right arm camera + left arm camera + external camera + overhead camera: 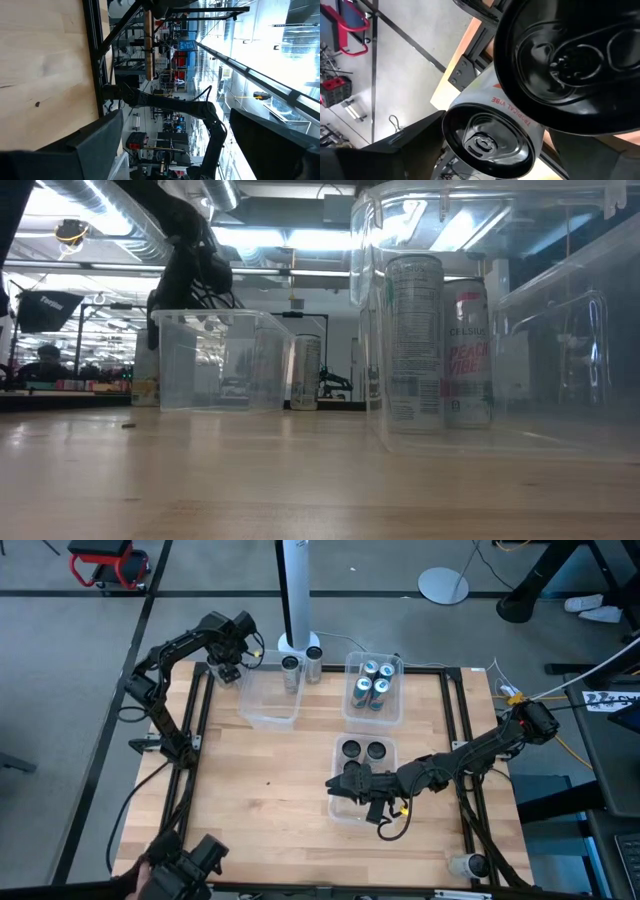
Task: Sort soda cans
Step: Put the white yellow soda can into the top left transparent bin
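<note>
My left gripper (229, 668) hangs over the table's far left corner, pointing steeply down and open. In its wrist view its fingers stand on either side of a white can (492, 107) with a black top. A strip of wood shows between that can and one finger. A second black can top (570, 60) looms closer to the camera. My right gripper (345, 786) is level and open, with nothing between its fingers, above the near bin (340, 812). That bin holds black-topped cans (363, 751). Several blue cans (372, 685) stand in the far bin (350, 710).
A clear bin (268, 700) with one can in it stands beside my left gripper. Another can stands just outside that bin, by the white post (292, 590). Black rails (200, 720) frame the tabletop. Bare wood (260, 790) lies at the near left.
</note>
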